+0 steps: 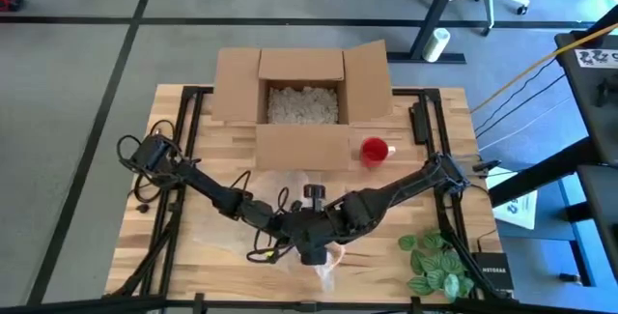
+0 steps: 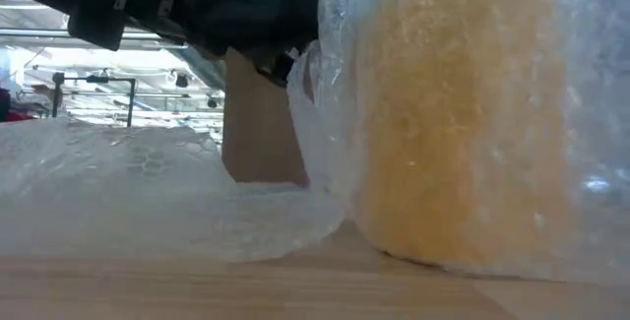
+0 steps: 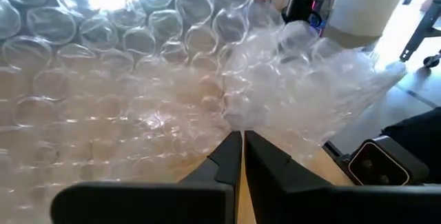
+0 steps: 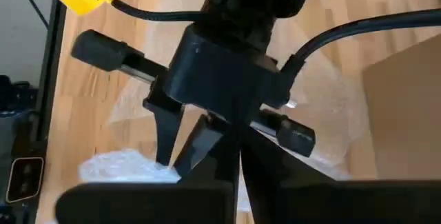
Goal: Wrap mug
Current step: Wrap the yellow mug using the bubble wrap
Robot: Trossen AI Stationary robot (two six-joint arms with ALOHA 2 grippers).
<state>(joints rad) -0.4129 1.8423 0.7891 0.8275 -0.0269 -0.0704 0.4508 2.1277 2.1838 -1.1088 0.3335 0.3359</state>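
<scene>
Bubble wrap [image 1: 290, 190] is seen spread over the wooden tabletop [image 1: 183, 246] near the middle of its front edge, one part lying flat, another part gathered up with no mug in it. In the high view the mug is noted as a red cup, standing upright on the wood, its long axis vertical; no film is drawn up its side or over its top. The handle and the mouth cannot be made out, so the way it faces is not recorded.

Both arms are brought together over the bundle close to the front edge. The left gripper [image 3: 242, 156] is held low at the crumpled fold of wrap, fingers pressed together; whether any film is pinched between the tips cannot be told. The right gripper [image 4: 231, 172] is set directly against the left arm's wrist, its fingers likewise closed, with a tuft of wrap beside them; a grasp cannot be confirmed there either.

Progress is judged as early: the mug is not yet on the wrap or covered, a loose flat portion of the sheet is left trailing toward the left side of the tabletop, and the bundle is not seen tucked or closed. Rolling or folding of the film is judged to be outstanding.

Behind, at the back edge, an open cardboard box [image 1: 301, 92] holding pale packing fill is noted, with the red mug [image 1: 375, 150] just beside its front right corner. A green plant sprig [image 1: 435, 261] lies at the front right corner.
</scene>
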